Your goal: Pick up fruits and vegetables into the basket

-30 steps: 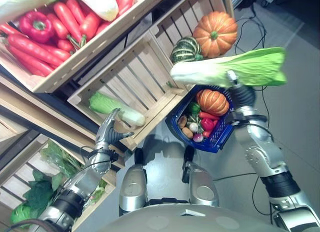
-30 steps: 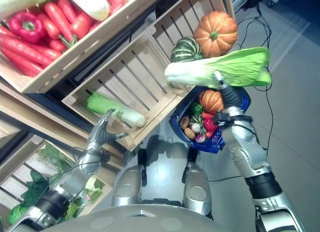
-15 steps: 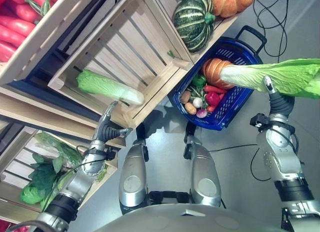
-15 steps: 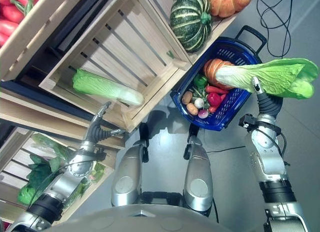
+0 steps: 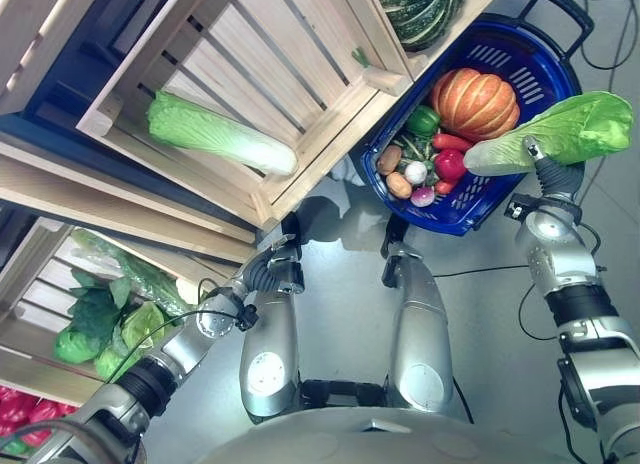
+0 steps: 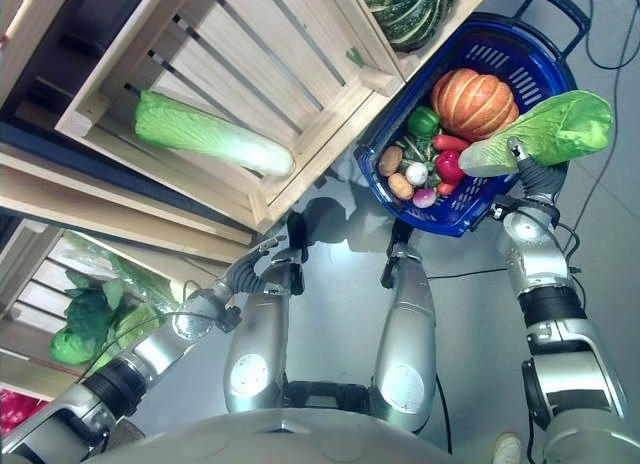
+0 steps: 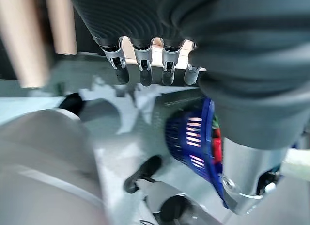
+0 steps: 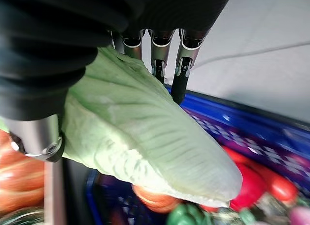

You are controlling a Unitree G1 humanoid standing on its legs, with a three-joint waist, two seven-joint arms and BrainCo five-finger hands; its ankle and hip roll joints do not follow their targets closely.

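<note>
My right hand [image 5: 546, 170] is shut on a pale green napa cabbage [image 5: 565, 132], pinched between thumb and fingers [image 8: 181, 74]. The cabbage [image 8: 145, 137] hangs tilted over the right side of the blue basket [image 5: 470, 219], stem end toward the vegetables inside. In the basket lie an orange pumpkin [image 5: 476, 100], a green pepper, red peppers, a potato and small radishes. A second napa cabbage [image 5: 220, 136] lies in the slatted wooden crate [image 5: 300, 54] at the upper left. My left hand [image 5: 264, 272] hangs low beside the shelf's front edge, fingers [image 7: 141, 70] relaxed and holding nothing.
A green striped squash [image 5: 420, 9] sits in the crate just above the basket. Leafy greens [image 5: 100, 324] fill a lower shelf crate at the left, with red peppers [image 5: 15, 409] below them. Grey floor lies to the right of the basket.
The camera has tilted down. My right hand has lowered the cabbage from beside the squash crate to the basket's right side. My left hand has dropped from the crate's edge to low by the shelf.
</note>
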